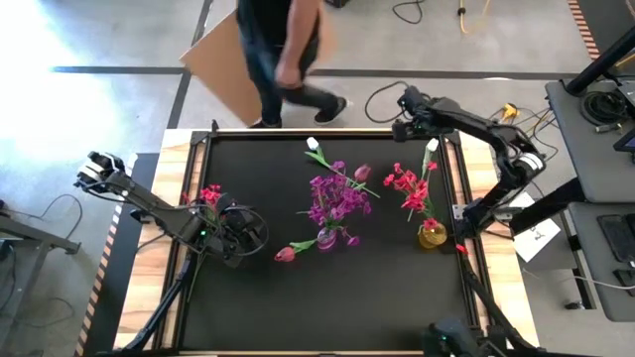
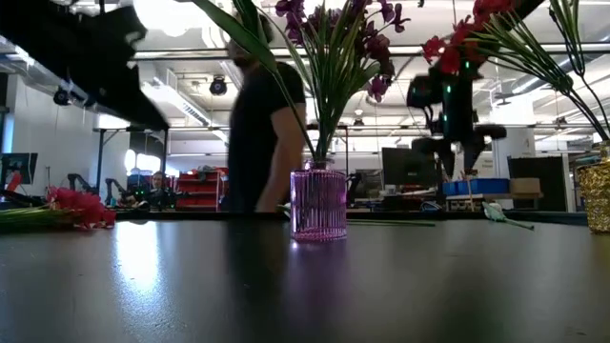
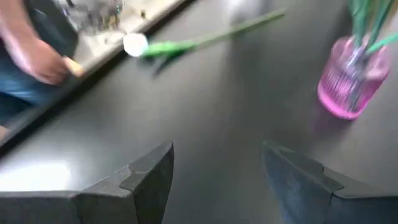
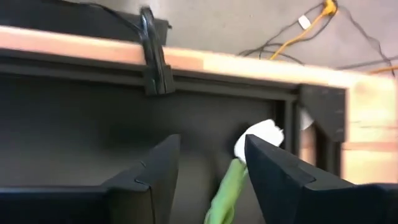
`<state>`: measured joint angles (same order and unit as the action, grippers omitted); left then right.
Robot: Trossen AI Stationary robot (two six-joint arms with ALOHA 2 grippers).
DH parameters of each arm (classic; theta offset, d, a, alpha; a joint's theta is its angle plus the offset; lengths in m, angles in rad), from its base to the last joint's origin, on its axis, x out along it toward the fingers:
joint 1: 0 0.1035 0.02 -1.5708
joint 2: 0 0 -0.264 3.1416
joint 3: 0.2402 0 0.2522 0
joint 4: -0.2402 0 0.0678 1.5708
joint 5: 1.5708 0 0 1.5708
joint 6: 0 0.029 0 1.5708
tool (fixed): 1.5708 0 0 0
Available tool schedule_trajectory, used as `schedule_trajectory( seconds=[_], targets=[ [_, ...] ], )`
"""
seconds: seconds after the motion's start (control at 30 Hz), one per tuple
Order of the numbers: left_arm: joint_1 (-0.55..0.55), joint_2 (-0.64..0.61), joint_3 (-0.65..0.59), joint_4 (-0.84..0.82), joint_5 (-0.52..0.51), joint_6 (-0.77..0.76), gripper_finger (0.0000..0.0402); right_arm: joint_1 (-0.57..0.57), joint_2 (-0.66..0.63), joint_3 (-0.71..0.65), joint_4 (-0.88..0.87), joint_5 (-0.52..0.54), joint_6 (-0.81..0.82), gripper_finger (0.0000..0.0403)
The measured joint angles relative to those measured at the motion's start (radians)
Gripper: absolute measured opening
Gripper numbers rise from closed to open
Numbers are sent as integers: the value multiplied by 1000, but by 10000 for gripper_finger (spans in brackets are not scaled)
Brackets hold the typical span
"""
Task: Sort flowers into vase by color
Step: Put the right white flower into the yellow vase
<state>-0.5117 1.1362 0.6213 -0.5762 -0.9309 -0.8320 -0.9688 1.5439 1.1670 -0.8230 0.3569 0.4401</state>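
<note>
White bud [image 4: 260, 135] beyond tip of right gripper's right-hand finger (stem trailing wristward)

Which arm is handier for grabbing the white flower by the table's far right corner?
Right. The right gripper, open, hovers at that white flower; the left gripper is far off, on the other side of the pink vase.

grey concrete floor [image 1: 99, 40], cables [image 1: 476, 15], bright ceiling lights [image 2: 176, 14]

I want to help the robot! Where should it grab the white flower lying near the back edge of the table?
Probably the thin green stem just behind the white bud, coming straight down from above. The flower lies flat on the table, so its stem fits between open fingers and the soft bud stays unsquashed.
</note>
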Motion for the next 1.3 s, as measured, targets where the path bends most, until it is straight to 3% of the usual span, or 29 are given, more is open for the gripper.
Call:
schedule_trajectory(
  seconds=[0.2, 0.43, 0.67, 0.83, 1.07, 1.17, 1.3],
  targets=[
    [0, 2, -110, 118, 90, -108, 229, -7, 33, -114, 152, 41, 63, 211],
    [18, 7, -207, 437, 104, 3, 229, -20, 42, -171, 209, 120, 178, 228],
    [53, 7, -278, 621, 104, 66, 229, -6, 85, -184, 173, 123, 263, 202],
    [75, 7, -284, 628, 112, 111, 229, 51, 96, -234, 117, 147, 395, 182],
    [132, 7, -269, 629, 219, 211, 229, 90, 96, -311, 174, 189, 527, 150],
    [133, 7, -270, 629, 222, 213, 229, 99, 96, -325, 190, 191, 531, 126],
    [132, 7, -279, 629, 226, 202, 229, 117, 91, -378, 215, 182, 655, 79]
  ],
)
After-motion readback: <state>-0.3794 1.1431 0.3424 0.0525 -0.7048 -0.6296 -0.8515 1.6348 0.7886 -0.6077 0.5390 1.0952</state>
